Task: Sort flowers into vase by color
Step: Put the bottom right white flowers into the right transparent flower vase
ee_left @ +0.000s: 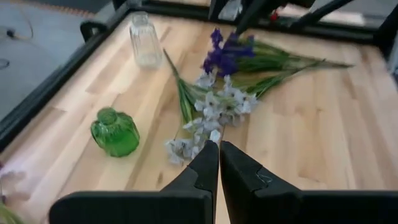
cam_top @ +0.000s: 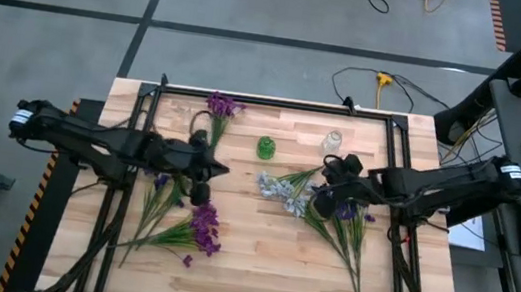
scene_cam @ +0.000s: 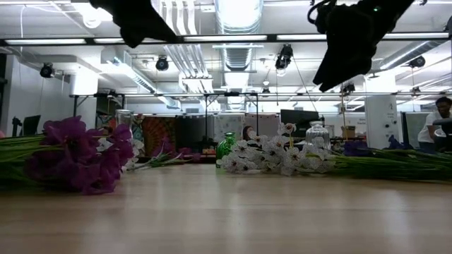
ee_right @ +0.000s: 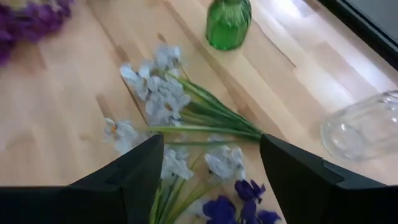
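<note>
White-blue sprigs [cam_top: 283,191] lie flat mid-table, also in the right wrist view [ee_right: 163,93] and the left wrist view [ee_left: 214,112]. Dark blue-violet sprigs [cam_top: 344,214] lie just to their right, and a few more [cam_top: 160,181] lie on the left. Magenta sprigs lie in a pile [cam_top: 199,227] near the front and in a small bunch [cam_top: 220,106] at the far edge. A green vase [cam_top: 265,148] and a clear vase [cam_top: 332,140] stand upright. My right gripper [ee_right: 211,146] hovers open above the white-blue sprigs. My left gripper [ee_left: 219,149] is shut, raised left of centre [cam_top: 220,170].
The black frame rail [cam_top: 276,102] runs along the table's far edge, and side rails flank the wooden top. In the low view both arms hang high above the table [scene_cam: 212,212]. Bare wood lies along the near edge [cam_top: 262,287]. A person shows far off in the room [scene_cam: 438,120].
</note>
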You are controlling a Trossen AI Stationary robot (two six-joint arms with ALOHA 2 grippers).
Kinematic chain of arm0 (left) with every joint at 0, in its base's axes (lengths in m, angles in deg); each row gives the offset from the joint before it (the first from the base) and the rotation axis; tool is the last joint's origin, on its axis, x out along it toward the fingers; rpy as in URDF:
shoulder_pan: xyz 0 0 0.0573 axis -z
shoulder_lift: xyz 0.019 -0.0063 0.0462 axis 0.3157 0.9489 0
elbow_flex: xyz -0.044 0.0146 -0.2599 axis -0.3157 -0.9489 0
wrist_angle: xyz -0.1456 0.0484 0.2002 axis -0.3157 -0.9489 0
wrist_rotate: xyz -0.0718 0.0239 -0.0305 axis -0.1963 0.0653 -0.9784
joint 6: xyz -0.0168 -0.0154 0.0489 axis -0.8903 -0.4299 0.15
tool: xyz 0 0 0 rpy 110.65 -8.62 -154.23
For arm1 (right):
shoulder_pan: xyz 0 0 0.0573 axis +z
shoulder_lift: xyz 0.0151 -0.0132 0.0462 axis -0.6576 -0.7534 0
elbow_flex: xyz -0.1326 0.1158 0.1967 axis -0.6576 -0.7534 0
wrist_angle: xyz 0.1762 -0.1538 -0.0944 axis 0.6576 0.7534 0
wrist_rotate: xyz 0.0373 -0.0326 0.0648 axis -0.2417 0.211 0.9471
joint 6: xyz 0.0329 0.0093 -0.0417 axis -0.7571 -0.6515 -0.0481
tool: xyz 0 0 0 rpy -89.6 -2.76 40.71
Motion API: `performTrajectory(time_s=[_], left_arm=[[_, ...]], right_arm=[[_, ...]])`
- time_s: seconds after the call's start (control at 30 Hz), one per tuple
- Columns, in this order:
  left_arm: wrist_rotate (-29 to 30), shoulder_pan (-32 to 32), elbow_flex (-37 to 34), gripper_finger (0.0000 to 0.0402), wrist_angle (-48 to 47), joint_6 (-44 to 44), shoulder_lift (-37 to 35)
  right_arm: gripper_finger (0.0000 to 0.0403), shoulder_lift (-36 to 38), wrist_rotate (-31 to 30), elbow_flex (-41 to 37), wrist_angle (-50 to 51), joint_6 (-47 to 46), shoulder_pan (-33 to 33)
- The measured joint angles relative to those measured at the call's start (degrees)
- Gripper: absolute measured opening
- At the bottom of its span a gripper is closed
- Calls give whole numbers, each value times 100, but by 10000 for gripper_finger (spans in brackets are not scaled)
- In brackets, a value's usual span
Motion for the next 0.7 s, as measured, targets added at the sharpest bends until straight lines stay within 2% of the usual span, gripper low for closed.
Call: performTrajectory(time_s=[0.1, 0.23, 0.4, 0.53, 0.7], left_arm=[[1, 0, -308, 0, 86, 19, -467], [10, -2, -756, 0, 538, -25, -1128], [46, -2, -1278, 3, 1147, -58, -1863], [223, -2, -1626, 28, 1505, -66, -2262], [263, -2, -1895, 86, 1671, -273, -2478]], right_arm=[[286, -288, 163, 317, 497, -231, 0], [322, -648, 828, 574, 1065, -517, 0], [351, -1073, 1489, 536, 1070, -782, 15], [353, -1453, 1563, 529, 1077, -839, 83], [352, -1814, 1779, 541, 1057, -964, 186]])
